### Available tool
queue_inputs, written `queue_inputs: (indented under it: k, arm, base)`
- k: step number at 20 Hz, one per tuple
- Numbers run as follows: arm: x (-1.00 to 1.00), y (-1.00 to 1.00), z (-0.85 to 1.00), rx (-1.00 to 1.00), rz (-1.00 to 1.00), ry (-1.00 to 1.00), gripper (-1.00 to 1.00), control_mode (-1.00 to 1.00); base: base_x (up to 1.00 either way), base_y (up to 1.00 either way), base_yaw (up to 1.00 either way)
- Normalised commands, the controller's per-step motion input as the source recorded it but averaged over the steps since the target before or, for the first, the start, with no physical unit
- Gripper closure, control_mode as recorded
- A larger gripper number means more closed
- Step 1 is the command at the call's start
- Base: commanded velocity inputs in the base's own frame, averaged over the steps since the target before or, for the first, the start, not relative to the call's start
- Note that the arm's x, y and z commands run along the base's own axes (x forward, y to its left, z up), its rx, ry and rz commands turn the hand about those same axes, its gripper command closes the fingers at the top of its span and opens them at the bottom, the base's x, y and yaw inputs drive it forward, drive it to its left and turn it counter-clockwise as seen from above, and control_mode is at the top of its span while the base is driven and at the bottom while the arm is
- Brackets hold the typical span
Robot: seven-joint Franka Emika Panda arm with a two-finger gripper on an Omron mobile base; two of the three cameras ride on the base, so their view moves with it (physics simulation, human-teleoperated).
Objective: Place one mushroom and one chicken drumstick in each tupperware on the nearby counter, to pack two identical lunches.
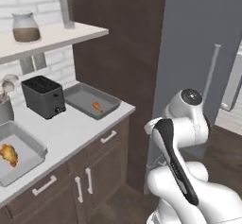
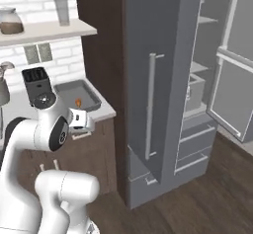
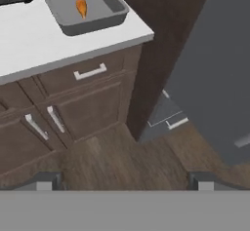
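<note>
Hand view: gripper (image 3: pixel 125 179) spread, empty, over floor; tray (image 3: pixel 110 18) with drumstick (image 3: pixel 81 8) far ahead.

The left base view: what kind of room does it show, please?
Most likely a kitchen: a light counter over dark wooden cabinets, a black toaster beside a grey tray holding a drumstick, and a tall grey fridge.

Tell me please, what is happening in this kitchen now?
A white robot arm is packing two lunches. Each grey tray on the counter already holds one drumstick: the far tray has a small one, the near tray a bigger one. No mushroom can be seen in either tray yet. The tool is open and empty, away from the counter over the floor, beside the fridge, whose door is open.
</note>
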Motion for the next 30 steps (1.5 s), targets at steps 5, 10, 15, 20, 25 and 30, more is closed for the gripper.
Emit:
queue_inputs:
  k: [5, 10, 15, 20, 25, 30]
  arm:
    - [0.00, 0.00, 0.00, 0.00, 0.00, 0.00, -1.00, 1.00]
    - [0.00, 0.00, 0.00, 0.00, 0.00, 0.00, -1.00, 1.00]
    - [0.00, 0.00, 0.00, 0.00, 0.00, 0.00, -1.00, 1.00]
    - [0.00, 0.00, 0.00, 0.00, 0.00, 0.00, -1.00, 1.00]
    - [0.00, 0.00, 0.00, 0.00, 0.00, 0.00, -1.00, 1.00]
    - [0.00, 0.00, 0.00, 0.00, 0.00, 0.00, -1.00, 1.00]
  base:
    - [-0.66, 0.01, -0.85]
    - [-0.38, -0.02, -0.90]
    - [0.12, -0.83, -0.76]
    - [0.93, -0.65, -0.29]
    - [1.00, -0.24, 0.00]
    - [1.00, -0.15, 0.00]
